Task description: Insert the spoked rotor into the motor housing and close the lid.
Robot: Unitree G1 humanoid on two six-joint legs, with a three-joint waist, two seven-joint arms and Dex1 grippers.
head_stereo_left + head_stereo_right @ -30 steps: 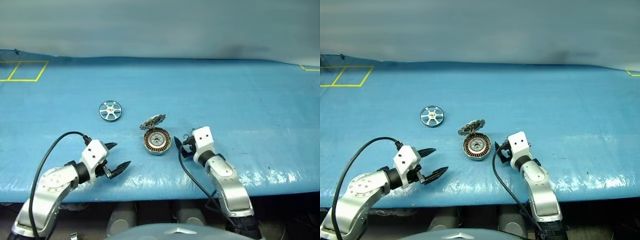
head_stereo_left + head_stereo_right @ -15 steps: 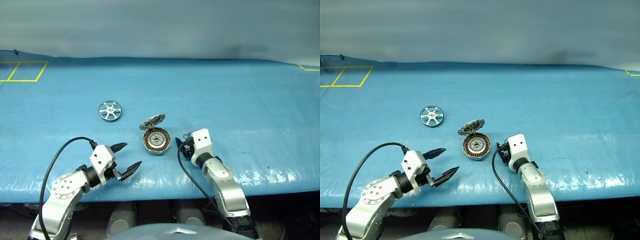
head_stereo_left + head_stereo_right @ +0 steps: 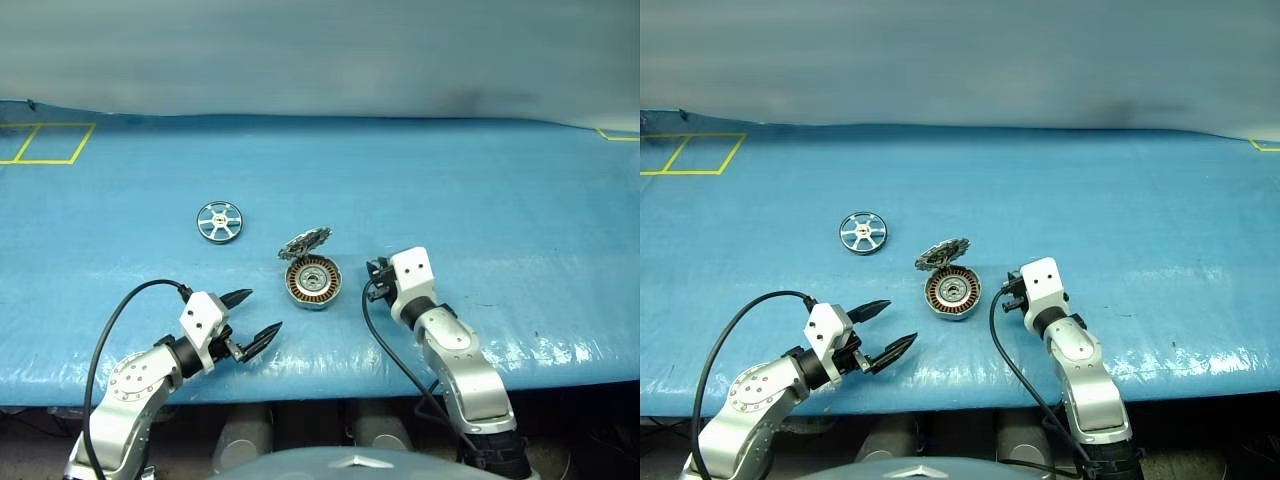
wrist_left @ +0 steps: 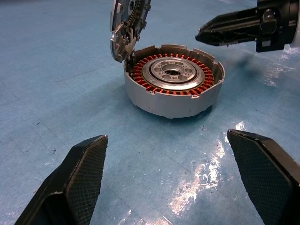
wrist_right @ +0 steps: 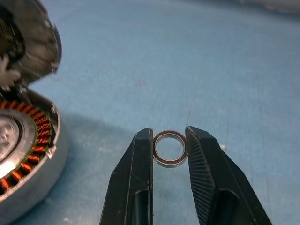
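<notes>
The spoked rotor (image 3: 220, 221) lies flat on the blue table, to the far left of the motor housing (image 3: 313, 282). The housing stands open, showing copper windings around a silver bearing (image 4: 173, 75). Its toothed lid (image 3: 305, 242) stands tilted up at the far rim. My left gripper (image 3: 263, 310) is open, near the front edge, pointing at the housing with nothing between its fingers. Just right of the housing, my right gripper (image 5: 169, 131) is shut on a small metal ring (image 5: 169, 164), held above the table.
The blue sheet (image 3: 480, 200) covers the whole table, and its front edge runs just below both arms. Yellow tape squares (image 3: 45, 143) mark the far left corner. A black cable (image 3: 385, 350) loops beside the right arm.
My right gripper has shut on the small ring and risen off the table. My left gripper has shifted a little to the right, staying open.
</notes>
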